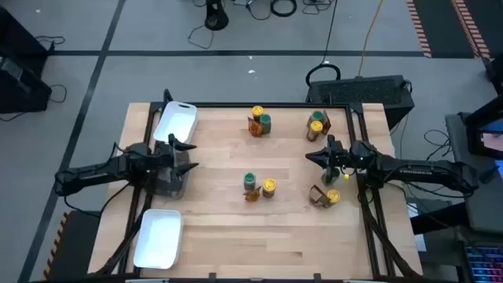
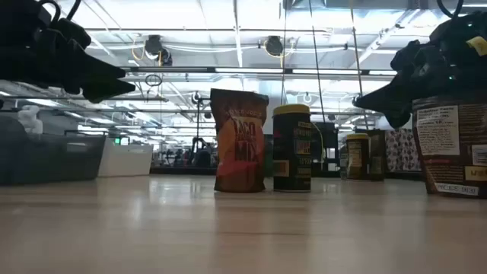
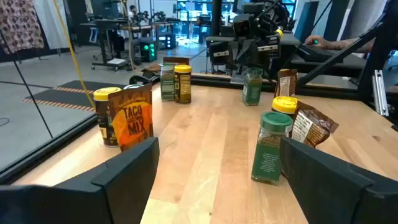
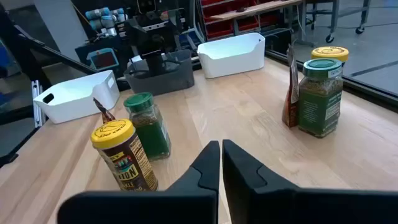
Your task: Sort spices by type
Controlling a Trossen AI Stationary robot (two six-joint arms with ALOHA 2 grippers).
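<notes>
The spices stand upright on the wooden table in small groups. Each group mixes yellow-lidded jars, green-lidded jars and orange-brown packets: a middle group (image 1: 258, 186), a far-middle group (image 1: 260, 122), a far-right group (image 1: 317, 124) and a near-right group (image 1: 325, 196). One green-lidded jar (image 3: 252, 86) stands under my right arm. My left gripper (image 1: 191, 155) hovers open over the dark grey tray (image 1: 167, 181) at the table's left, pointing right. My right gripper (image 1: 309, 156) is shut and empty, hovering right of the middle and pointing left (image 4: 221, 155).
Two white trays lie at the left edge, one far (image 1: 174, 122) and one near (image 1: 159, 236), with the dark grey tray between them. Bare wood runs along the near side of the table (image 1: 259, 244). Cables and equipment lie on the floor beyond the far edge.
</notes>
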